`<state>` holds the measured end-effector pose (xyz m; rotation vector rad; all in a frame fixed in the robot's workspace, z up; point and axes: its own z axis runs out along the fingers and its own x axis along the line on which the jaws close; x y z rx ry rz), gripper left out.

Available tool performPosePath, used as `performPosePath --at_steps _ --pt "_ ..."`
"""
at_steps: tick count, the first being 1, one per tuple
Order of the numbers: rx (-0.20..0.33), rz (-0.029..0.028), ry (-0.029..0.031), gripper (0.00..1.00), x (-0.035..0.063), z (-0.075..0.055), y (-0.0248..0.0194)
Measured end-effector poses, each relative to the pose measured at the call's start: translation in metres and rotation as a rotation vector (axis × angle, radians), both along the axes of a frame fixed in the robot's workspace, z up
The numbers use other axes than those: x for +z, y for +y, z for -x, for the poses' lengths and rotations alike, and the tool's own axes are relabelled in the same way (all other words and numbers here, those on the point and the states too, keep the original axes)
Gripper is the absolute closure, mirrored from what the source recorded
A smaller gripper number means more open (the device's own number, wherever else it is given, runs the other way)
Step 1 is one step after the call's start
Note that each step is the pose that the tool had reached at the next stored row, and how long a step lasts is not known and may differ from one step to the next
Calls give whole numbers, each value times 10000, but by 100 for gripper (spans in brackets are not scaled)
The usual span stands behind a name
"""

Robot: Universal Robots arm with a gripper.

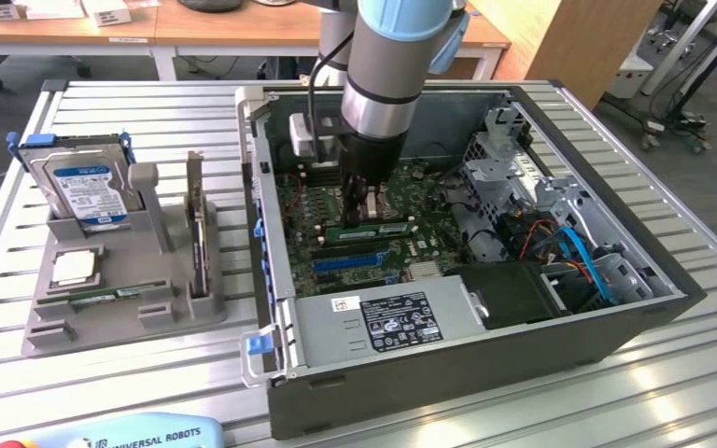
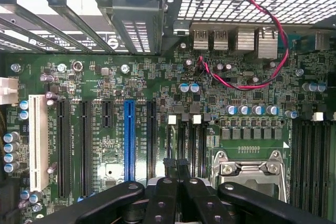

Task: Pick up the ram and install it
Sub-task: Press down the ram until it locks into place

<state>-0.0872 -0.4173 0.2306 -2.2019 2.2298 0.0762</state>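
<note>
A long green ram (image 1: 104,297) with a white label lies flat in the front of the grey holder (image 1: 48,327), on the exterior view's left. My gripper (image 1: 358,213) is far from it, down inside the open computer case (image 1: 458,373) over the motherboard. Its fingers are shut with nothing visible between them. Right beside them a second green stick (image 1: 384,228) with a white label stands in a motherboard slot. In the wrist view the shut gripper (image 2: 176,163) hovers over the black memory slots (image 2: 188,145) next to the CPU socket (image 2: 249,169). I cannot tell whether the fingertips touch the stick.
The holder also carries a silver hard drive (image 1: 85,187) with a blue label, an upright expansion card (image 1: 194,224) and a square chip (image 1: 75,269). Inside the case are the power supply (image 1: 384,322), drive cages (image 1: 508,159) and blue cables (image 1: 589,261).
</note>
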Motion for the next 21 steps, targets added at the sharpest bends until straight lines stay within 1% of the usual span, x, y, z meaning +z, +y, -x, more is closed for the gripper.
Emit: performPosePath --at_steps 21 --pt "0 2 -12 90 -51 0 -1"
